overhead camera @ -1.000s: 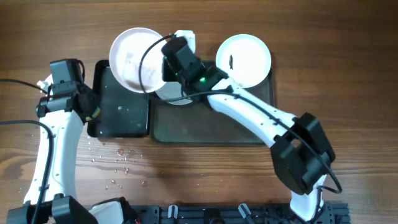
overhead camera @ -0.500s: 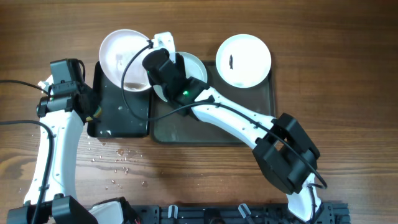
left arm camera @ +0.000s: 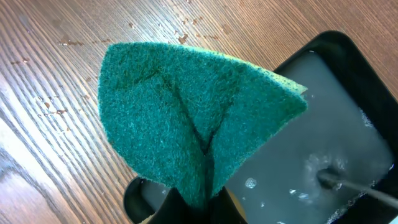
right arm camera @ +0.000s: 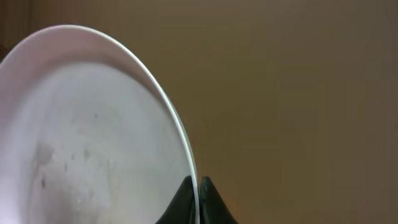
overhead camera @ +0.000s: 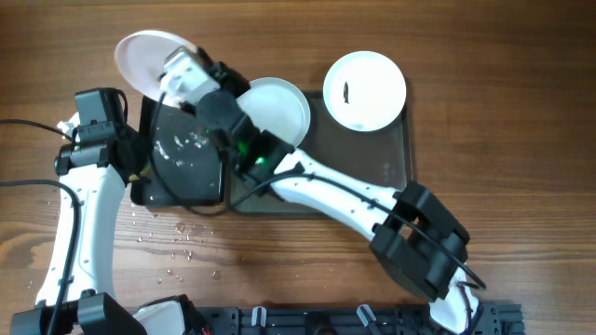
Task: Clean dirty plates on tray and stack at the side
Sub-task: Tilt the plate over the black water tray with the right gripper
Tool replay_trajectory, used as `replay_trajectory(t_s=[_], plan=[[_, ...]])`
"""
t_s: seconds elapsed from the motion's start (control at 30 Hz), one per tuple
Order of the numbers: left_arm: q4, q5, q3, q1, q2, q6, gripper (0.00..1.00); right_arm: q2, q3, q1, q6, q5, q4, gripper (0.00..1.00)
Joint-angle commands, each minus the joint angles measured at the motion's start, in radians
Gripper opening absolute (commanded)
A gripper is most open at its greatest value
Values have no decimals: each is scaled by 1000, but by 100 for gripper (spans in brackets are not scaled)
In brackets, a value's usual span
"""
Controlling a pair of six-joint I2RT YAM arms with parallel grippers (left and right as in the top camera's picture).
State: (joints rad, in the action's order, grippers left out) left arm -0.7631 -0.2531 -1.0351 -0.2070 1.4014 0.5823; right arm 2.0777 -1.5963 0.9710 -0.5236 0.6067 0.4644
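Plate [right arm camera: 81, 137] rim is pinched in the right tool [right arm camera: 198, 198], seemingly tilted near the black tray [overhead camera: 177, 179]; left tool [left arm camera: 198, 206] clamps a green sponge [left arm camera: 186, 112].

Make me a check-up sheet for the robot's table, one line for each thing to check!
Surface: wooden table, droplets near the left arm.
Job's things: tray holds two plates; the right plate has a dark smear, the middle plate shows none. The third plate is lifted and tilted.
Clutter: black tray of soapy water.
Grippers: right gripper shut on the third plate's rim; left gripper shut on a green sponge.
Cables: black cable at the left.
Surroundings: black rail at the near edge.
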Motion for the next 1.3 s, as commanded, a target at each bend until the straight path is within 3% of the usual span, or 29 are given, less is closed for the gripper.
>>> replay_trajectory(t_s=[0.0,0.1,0.27,0.73,1.0,1.17,1.27], plan=[[2,2,1,-3,-21,13,4,8,-23,30,-277,52,98,4],[2,2,1,-3,-21,13,4,8,-23,41,-378,53,167,4],[2,2,1,-3,-21,13,4,8,-23,45,-417,67,243,4],[2,2,1,-3,-21,13,4,8,-23,35,-348,79,237,4],[2,2,1,-3,-21,13,4,8,-23,22,-82,78,111,4],[2,2,1,-3,-21,13,4,8,-23,-11,263,67,-123,4],[2,3,1,-3,-21,13,4,7,-23,-32,479,-55,-342,4]])
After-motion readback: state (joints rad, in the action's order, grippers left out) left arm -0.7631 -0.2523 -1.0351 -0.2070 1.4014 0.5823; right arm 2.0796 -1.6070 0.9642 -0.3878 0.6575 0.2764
